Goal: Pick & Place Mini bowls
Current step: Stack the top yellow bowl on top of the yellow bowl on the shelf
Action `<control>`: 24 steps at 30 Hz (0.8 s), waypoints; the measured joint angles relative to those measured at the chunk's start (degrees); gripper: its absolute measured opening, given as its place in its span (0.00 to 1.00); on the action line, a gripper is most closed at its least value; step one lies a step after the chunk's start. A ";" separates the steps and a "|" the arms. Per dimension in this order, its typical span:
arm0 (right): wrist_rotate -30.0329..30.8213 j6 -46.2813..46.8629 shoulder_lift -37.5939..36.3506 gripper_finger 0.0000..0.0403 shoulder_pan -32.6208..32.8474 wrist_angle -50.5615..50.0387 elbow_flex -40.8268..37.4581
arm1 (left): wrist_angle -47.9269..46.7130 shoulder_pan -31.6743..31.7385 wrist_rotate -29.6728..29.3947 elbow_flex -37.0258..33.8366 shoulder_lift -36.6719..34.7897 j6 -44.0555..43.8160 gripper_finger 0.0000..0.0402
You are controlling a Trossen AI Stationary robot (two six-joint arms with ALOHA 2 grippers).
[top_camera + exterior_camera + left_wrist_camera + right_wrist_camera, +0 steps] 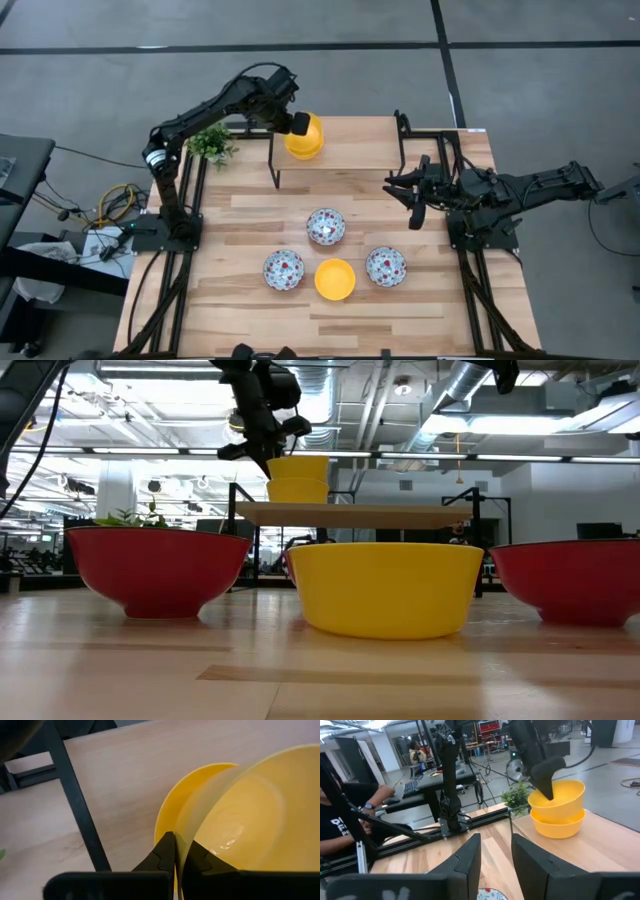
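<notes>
The left gripper point(299, 124) has its fingers closed on the rim of the top yellow bowl point(307, 131) on the shelf point(350, 150). The right gripper point(415, 190) waits half open, holding nothing.

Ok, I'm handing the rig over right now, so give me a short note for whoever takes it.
Left gripper: shut on the rim of the upper yellow bowl, which is nested in the lower yellow bowl on the raised shelf.
Right gripper: empty, waiting over the table's right side.
Done: two yellow bowls on the shelf, the top one not released.
Left on the table: the third yellow bowl and three floral bowls.
</notes>
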 joint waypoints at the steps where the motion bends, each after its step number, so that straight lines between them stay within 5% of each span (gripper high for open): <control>1: 0.01 0.01 0.00 0.24 0.00 0.00 0.00 | 0.11 -0.03 0.01 0.00 0.18 0.01 0.01; 24: 0.03 -3.94 0.00 0.24 -0.04 -0.66 0.00 | -0.60 0.21 0.01 0.00 0.16 0.82 0.01</control>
